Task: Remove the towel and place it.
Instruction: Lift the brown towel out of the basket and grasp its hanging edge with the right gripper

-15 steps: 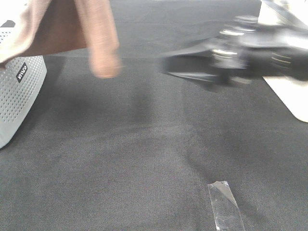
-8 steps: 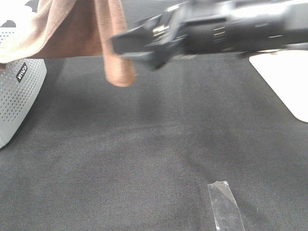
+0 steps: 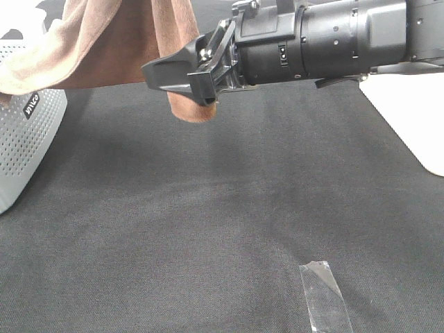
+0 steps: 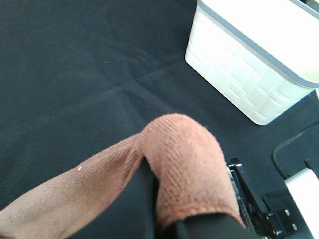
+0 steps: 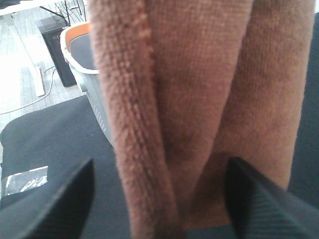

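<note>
- My left gripper (image 4: 199, 225) is pressed together on the brown towel (image 3: 104, 48), which bunches over its tip.
- The towel hangs above the black mat (image 3: 208, 208) at eleven o'clock in the high view, one side reaching over the grey perforated basket (image 3: 28, 132) at nine o'clock.
- My right gripper (image 3: 178, 82) is spread, a finger on either side of the towel's hanging end.
- A tape strip (image 3: 322, 298) lies at five o'clock.
</note>
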`<state>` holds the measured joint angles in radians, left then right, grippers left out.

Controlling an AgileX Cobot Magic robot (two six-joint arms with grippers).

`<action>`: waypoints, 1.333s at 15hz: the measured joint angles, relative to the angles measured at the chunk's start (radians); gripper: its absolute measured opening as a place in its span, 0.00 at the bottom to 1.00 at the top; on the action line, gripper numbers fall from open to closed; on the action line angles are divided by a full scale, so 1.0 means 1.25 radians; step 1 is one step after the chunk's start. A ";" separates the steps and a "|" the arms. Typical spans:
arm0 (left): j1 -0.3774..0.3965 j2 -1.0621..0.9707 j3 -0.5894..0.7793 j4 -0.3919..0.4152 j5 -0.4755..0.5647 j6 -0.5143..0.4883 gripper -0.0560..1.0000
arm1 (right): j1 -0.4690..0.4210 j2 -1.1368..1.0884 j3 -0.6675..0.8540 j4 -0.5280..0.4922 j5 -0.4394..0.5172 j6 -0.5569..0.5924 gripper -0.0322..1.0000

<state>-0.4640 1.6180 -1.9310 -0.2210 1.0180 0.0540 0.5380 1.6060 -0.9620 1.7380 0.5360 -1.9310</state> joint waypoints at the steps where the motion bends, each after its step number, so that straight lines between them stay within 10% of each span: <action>1: 0.000 0.001 0.000 -0.003 0.005 0.002 0.07 | 0.000 0.000 0.000 0.000 0.000 -0.012 0.54; 5: 0.000 0.002 0.000 -0.004 0.050 0.023 0.07 | 0.000 0.000 0.000 0.001 0.000 -0.014 0.03; 12: 0.000 0.002 0.000 -0.001 0.143 0.150 0.08 | 0.000 -0.021 -0.003 -0.060 -0.008 0.164 0.03; 16: 0.000 0.002 0.000 0.000 0.156 0.197 0.08 | 0.000 -0.061 -0.070 -0.414 -0.007 0.543 0.03; 20: 0.000 0.002 0.000 0.001 0.156 0.290 0.08 | 0.000 -0.070 -0.243 -0.852 0.171 0.966 0.03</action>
<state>-0.4640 1.6200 -1.9310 -0.2200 1.2130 0.4160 0.5380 1.5180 -1.2660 0.6730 0.7500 -0.7240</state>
